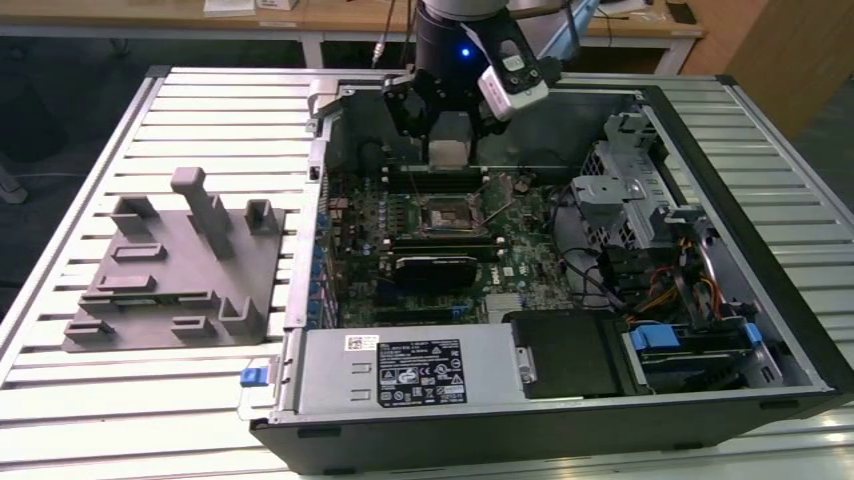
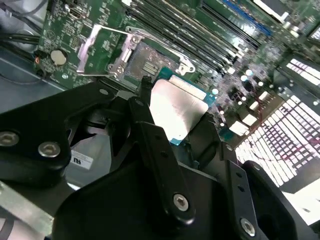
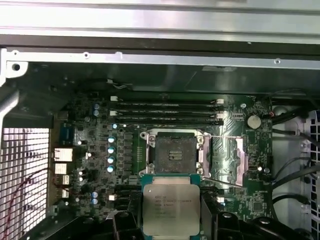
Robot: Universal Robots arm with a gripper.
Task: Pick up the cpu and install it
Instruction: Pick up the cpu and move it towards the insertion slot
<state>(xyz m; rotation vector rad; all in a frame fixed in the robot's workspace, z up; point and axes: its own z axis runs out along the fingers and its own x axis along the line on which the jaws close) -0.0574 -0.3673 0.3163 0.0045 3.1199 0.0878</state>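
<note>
Well, gripper [image 3: 171, 226] clamps cpu [image 3: 171, 207]; first wrist view reveals open socket [image 3: 175, 152]

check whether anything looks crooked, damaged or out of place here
Nothing stands out. The chip sits straight in the gripper, held above the board, its edges square with the open socket. The socket's metal cover is swung aside, as fitting the chip would need.

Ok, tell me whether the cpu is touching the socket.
Apart. In the first wrist view the socket lies open and empty while the cpu sits in the gripper; the exterior view shows it hanging above the board.
</note>
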